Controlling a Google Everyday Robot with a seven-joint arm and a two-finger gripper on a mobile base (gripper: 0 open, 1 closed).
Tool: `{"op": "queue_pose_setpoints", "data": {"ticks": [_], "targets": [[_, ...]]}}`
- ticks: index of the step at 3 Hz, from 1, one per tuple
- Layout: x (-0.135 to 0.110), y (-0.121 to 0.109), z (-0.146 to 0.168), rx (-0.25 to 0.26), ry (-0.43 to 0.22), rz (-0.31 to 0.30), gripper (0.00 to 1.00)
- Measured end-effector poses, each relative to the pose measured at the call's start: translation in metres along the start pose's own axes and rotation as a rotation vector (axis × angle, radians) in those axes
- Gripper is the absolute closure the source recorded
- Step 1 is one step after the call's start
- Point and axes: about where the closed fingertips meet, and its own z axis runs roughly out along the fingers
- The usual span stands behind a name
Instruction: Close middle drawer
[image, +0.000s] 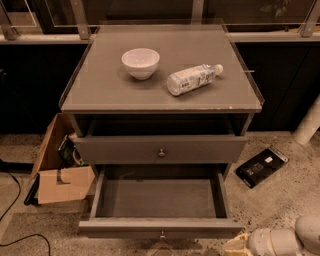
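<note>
The middle drawer (160, 227) is pulled far out toward me, and its wide shallow inside is bare. Its slim front has a small round knob (161, 234) near the bottom edge of the view. The taller-fronted top drawer (160, 148) above it stands slightly out. The lowest drawer is hidden under the open one. My gripper (236, 246) is at the bottom right, on a white arm (280, 242). It is low, just below the open drawer's front right corner, and apart from it.
A white bowl (140, 62) and a lying plastic bottle (192, 79) are on the cabinet top (100, 90). An open cardboard box (62, 182) stands left of the cabinet. A flat black device (262, 166) lies on the floor to the right. A black cable (15, 200) runs at the far left.
</note>
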Motion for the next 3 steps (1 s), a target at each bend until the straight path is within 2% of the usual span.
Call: {"op": "queue_pose_setpoints", "data": {"ticks": [1, 2, 3], "targets": [[0.015, -0.014, 0.016, -0.011, -0.019, 0.013, 1.00], [0.015, -0.023, 0.025, -0.037, -0.040, -0.009, 1.00], [0.002, -0.037, 0.037, -0.068, -0.058, -0.056, 1.00]]}}
